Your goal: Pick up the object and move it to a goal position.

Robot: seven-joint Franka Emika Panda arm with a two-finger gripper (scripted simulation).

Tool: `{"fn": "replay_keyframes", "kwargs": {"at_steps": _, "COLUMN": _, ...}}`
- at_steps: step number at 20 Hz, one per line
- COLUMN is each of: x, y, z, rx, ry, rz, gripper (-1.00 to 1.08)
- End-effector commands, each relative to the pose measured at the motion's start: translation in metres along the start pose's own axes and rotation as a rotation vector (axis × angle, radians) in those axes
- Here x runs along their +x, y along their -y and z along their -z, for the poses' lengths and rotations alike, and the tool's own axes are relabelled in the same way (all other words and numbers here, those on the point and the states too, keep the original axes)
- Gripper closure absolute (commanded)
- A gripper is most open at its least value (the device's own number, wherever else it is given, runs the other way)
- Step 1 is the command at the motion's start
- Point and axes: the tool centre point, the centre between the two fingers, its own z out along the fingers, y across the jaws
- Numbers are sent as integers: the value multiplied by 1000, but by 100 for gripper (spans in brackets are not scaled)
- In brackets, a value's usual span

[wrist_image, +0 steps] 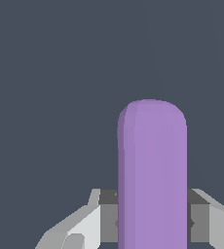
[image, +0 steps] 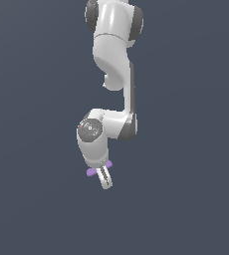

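The object [wrist_image: 153, 170] is a light-purple bar with a rounded end. In the wrist view it fills the gap between my gripper's [wrist_image: 153, 221] grey fingers [wrist_image: 107, 214], and both pads touch its sides. In the exterior view the gripper [image: 105, 182] hangs under the white arm, and the object's [image: 90, 172] purple ends stick out on either side of the hand. The gripper is shut on the object. Whether the bar rests on the ground or is lifted cannot be told.
A plain dark blue-grey ground [image: 186, 199] fills both views. The white arm [image: 117, 60] reaches down from the top of the exterior view. No goal marker shows.
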Motion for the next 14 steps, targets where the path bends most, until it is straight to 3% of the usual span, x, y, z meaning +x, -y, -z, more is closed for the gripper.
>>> {"fn": "replay_keyframes", "kwargs": {"at_steps": 1, "x": 26, "y": -9, "z": 5, "rx": 0, "ry": 0, "rz": 1, "gripper": 108}}
{"fn": "replay_keyframes", "kwargs": {"at_steps": 7, "x": 69, "y": -23, "z": 12, "rx": 0, "ry": 0, "rz": 1, "gripper": 108}}
{"fn": "replay_keyframes", "kwargs": {"at_steps": 14, "x": 84, "y": -27, "z": 14, "rx": 0, "ry": 0, "rz": 1, "gripper": 108}}
